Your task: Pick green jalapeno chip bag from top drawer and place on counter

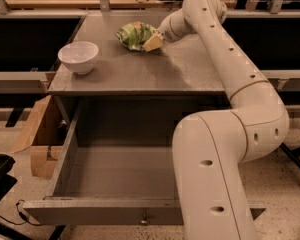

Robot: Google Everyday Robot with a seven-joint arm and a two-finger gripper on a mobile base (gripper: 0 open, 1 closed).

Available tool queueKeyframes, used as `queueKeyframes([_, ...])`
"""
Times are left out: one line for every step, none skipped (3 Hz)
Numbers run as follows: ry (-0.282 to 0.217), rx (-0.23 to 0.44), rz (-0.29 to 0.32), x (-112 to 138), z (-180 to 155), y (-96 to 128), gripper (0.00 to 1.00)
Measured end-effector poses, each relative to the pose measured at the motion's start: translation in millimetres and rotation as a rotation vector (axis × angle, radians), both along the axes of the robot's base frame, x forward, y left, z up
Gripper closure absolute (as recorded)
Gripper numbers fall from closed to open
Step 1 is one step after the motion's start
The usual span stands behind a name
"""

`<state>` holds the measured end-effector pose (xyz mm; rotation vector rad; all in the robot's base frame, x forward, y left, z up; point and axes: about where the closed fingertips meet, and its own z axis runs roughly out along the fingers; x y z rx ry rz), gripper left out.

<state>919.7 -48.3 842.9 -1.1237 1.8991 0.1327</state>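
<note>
Tan-tipped gripper (153, 42), grasp impossible to tell, touches crinkled green foil chip bag (134, 35) on flat grey counter (140, 71); retreating might drag it.

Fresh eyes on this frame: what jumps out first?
The bulky cream robot arm fills the right side, reaching across to the far edge of the flat grey counter, where its claw meets the crinkled green jalapeno chip bag. Below, the wide grey wooden top drawer is pulled out, its visible floor bare. A white bowl sits at the counter's left.
</note>
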Motion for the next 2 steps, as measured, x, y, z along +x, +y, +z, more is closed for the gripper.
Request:
queueKeyframes([0.0, 0.0, 0.0, 0, 0, 0, 1.0])
queueKeyframes([-0.012, -0.016, 0.014, -7, 19, -5, 1.0])
